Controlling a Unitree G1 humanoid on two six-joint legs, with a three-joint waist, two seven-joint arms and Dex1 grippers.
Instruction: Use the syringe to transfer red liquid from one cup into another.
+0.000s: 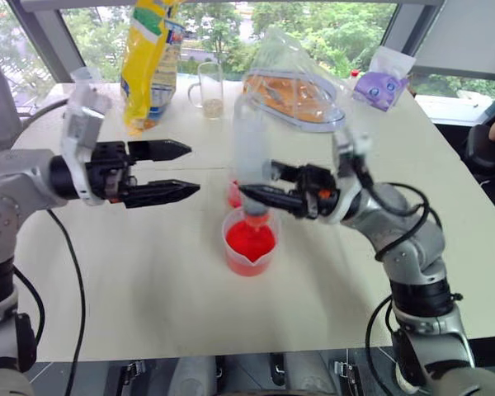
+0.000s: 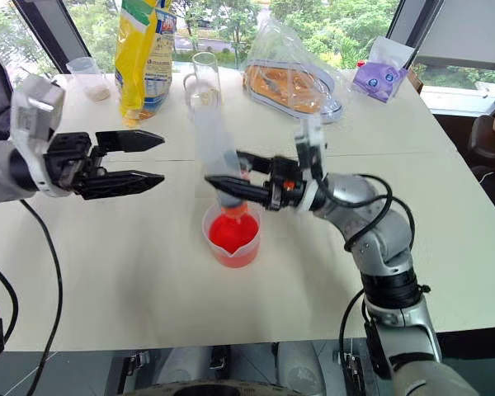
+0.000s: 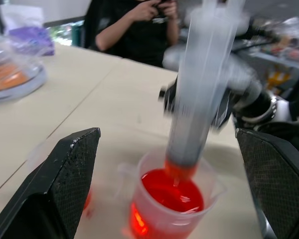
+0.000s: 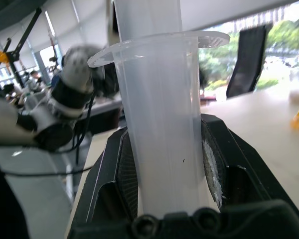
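Our right gripper clamps the syringe upright, its tip just over the red liquid in the beaker at table centre. At nine o'clock our left gripper gapes, empty.

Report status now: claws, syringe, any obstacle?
Left claw open, empty. Right claw shut on syringe, tip over beaker of red liquid. Small cup behind; path clear.

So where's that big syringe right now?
The syringe stands upright near the table's middle, clamped in the right gripper, its tip just above the red-filled beaker.
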